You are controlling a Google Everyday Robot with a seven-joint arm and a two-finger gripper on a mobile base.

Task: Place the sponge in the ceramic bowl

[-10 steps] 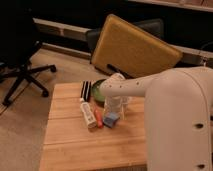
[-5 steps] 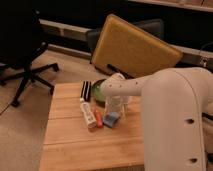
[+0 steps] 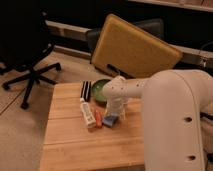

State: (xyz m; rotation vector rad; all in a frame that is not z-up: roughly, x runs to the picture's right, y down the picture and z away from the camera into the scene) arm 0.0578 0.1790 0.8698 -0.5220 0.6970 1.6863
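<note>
The sponge (image 3: 110,120) is a small blue block lying on the wooden table (image 3: 75,145), just right of a thin orange item. The ceramic bowl (image 3: 99,91) is green and sits at the table's far edge, a short way behind the sponge. My gripper (image 3: 115,113) points down at the end of the white arm, right over the sponge's right side and close to or touching it. The arm's wrist hides part of the bowl's right rim.
A white rectangular box (image 3: 89,114) and the orange stick (image 3: 99,117) lie left of the sponge. A black striped item (image 3: 86,89) sits left of the bowl. Behind the table leans a tan cushioned board (image 3: 132,47), and a black office chair (image 3: 27,45) stands to the table's left. My bulky white arm (image 3: 175,120) fills the right.
The arm has shifted slightly left and settled lower over the sponge. The sponge and the other items have stayed where they were.
</note>
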